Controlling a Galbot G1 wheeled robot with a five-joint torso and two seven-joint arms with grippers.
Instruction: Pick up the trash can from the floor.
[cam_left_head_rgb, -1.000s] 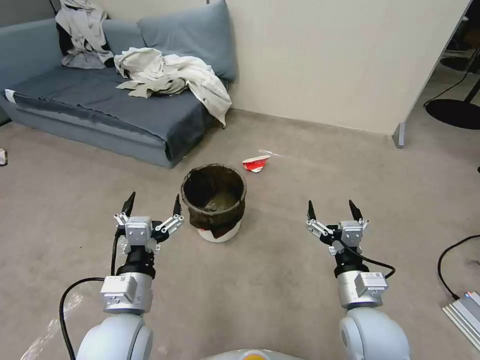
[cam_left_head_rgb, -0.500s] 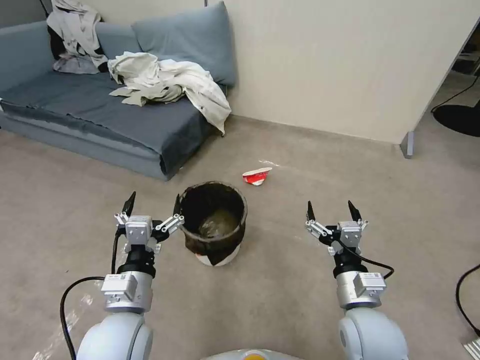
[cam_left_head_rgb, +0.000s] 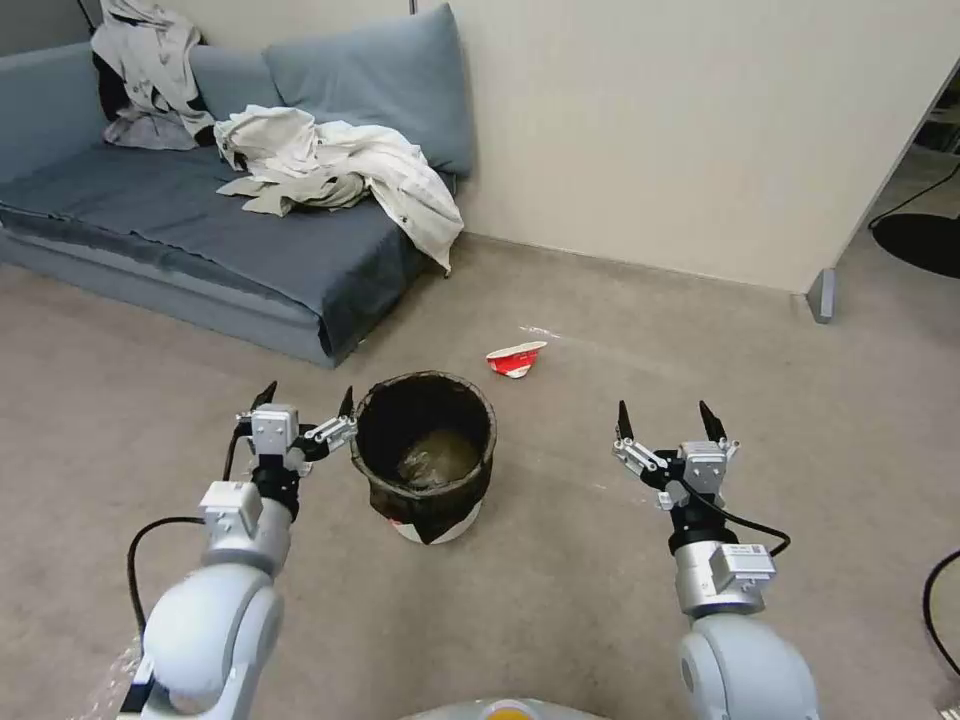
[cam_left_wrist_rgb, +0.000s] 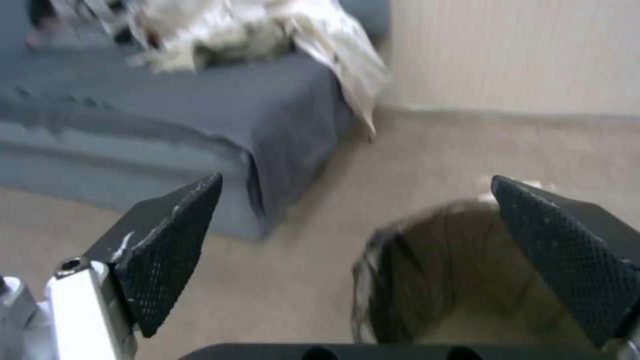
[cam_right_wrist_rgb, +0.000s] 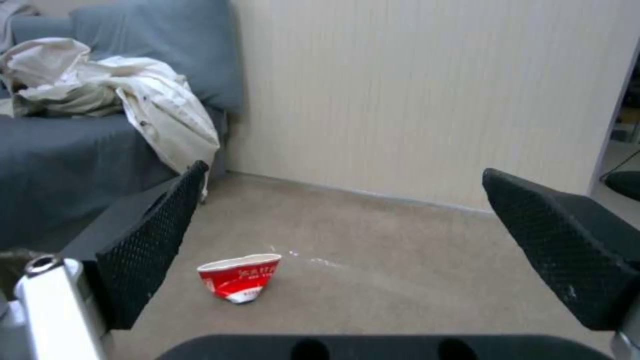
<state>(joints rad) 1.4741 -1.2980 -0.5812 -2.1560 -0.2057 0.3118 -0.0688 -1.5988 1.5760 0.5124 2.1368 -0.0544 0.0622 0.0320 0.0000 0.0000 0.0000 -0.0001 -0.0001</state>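
Note:
The trash can (cam_left_head_rgb: 428, 455), a small round white bin with a dark bag folded over its rim, stands upright on the beige carpet floor (cam_left_head_rgb: 560, 600) in the middle of the head view. My left gripper (cam_left_head_rgb: 305, 400) is open just left of the can's rim, one fingertip close to the bag. In the left wrist view the trash can (cam_left_wrist_rgb: 440, 270) sits below the open left gripper (cam_left_wrist_rgb: 357, 220), mostly under one finger. My right gripper (cam_left_head_rgb: 666, 420) hangs open well to the can's right, holding nothing; the right wrist view shows this gripper (cam_right_wrist_rgb: 340, 210) spread wide over the floor.
A crushed red-and-white cup (cam_left_head_rgb: 514, 358) lies on the carpet behind the can, also the cup (cam_right_wrist_rgb: 240, 277). A grey sofa (cam_left_head_rgb: 200, 250) with crumpled clothes (cam_left_head_rgb: 330, 170) stands at the back left. A beige wall (cam_left_head_rgb: 680, 130) runs behind. A black cable (cam_left_head_rgb: 935, 600) lies at right.
My left arm has reached forward and inward, bringing its open gripper down beside the can's rim. The right arm has not moved. The camera shifted slightly.

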